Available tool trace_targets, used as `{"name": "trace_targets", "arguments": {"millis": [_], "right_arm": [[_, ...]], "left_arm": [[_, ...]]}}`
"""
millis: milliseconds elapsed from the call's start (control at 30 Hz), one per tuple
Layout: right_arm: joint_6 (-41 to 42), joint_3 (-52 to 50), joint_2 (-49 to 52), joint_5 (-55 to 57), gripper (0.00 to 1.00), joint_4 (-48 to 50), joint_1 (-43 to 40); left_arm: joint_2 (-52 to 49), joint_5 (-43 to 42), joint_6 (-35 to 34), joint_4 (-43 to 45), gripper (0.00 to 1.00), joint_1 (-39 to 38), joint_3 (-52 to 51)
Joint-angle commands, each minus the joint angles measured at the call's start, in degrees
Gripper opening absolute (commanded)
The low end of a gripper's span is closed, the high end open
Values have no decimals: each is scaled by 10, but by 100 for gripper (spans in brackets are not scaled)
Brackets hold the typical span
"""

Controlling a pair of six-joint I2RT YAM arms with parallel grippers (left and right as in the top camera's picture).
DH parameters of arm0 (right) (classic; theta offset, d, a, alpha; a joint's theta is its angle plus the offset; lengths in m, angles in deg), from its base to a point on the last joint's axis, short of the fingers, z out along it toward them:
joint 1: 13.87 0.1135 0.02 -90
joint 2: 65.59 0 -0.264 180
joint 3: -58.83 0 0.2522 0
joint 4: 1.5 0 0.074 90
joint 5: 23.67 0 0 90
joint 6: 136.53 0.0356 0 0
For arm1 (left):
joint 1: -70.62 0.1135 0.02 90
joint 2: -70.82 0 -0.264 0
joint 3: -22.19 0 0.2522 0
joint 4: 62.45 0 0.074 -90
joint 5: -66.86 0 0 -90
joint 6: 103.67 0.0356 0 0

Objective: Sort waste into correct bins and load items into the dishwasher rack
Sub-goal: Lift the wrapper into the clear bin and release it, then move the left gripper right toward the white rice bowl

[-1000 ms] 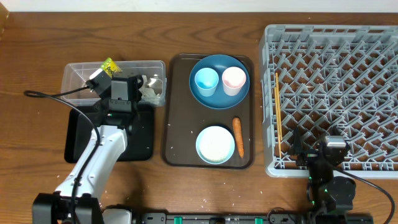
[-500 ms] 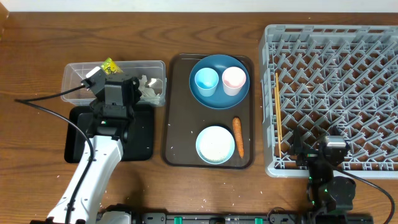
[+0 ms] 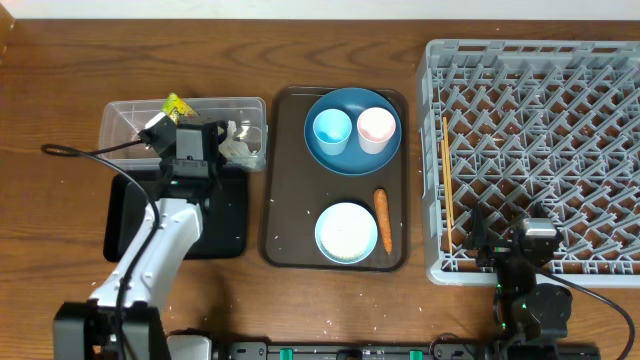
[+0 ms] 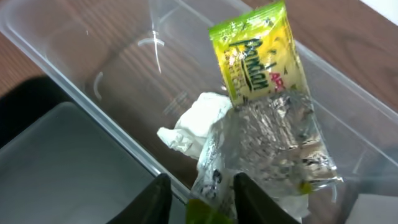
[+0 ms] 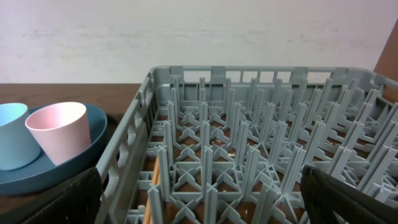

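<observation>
**Overhead.**
- Tub (image 3: 120,122): wrapper (image 3: 176,104) at its far rim, tissue (image 3: 238,148) at its right end, left gripper (image 3: 192,150) above.
- Black tray (image 3: 228,235): just in front of the tub, partly under the arm.
- Brown tray (image 3: 275,250): plate (image 3: 345,162) bearing blue cup (image 3: 332,129) and pink cup (image 3: 376,128); bowl (image 3: 346,232); carrot (image 3: 382,220) just right of the bowl.
- Rack (image 3: 540,100): no cup, bowl or plate in it; right gripper (image 3: 520,235) at its near edge.

**Left wrist.**
- Wrapper propped on the tub wall.
- Packet (image 4: 273,143) below it, over the tissue; its lower end runs between the narrow-set fingers (image 4: 249,199).
- Clamped or free: cannot tell.
- Risk: if caught, a lift would drag the packet, perhaps the tissue, out of the tub.

**Right wrist.**
- Jaws wide apart, nothing between them.
- Rack ahead.
</observation>
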Motion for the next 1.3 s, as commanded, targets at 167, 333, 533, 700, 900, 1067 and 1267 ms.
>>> {"name": "trace_targets", "arguments": {"millis": [167,333,533,700,900,1067,1267], "right_arm": [[8,-1,-3,6,99,-2,2],[8,-1,-3,6,99,-2,2],[8,-1,-3,6,99,-2,2],[8,-1,-3,6,99,-2,2],[8,-1,-3,6,99,-2,2],[8,-1,-3,6,99,-2,2],[8,-1,-3,5,99,-2,2]], "left_arm": [[14,-154,60,37,32,15,1],[45,-154,67,23,33,15,1],[59,-184,68,10,36,14,1],[98,-411,144,-2,49,14,1],[178,-504,90,-111,48,-1,1],[231,-518,83,-227,48,-69,1],[245,-512,28,-264,37,-196,1]]}}
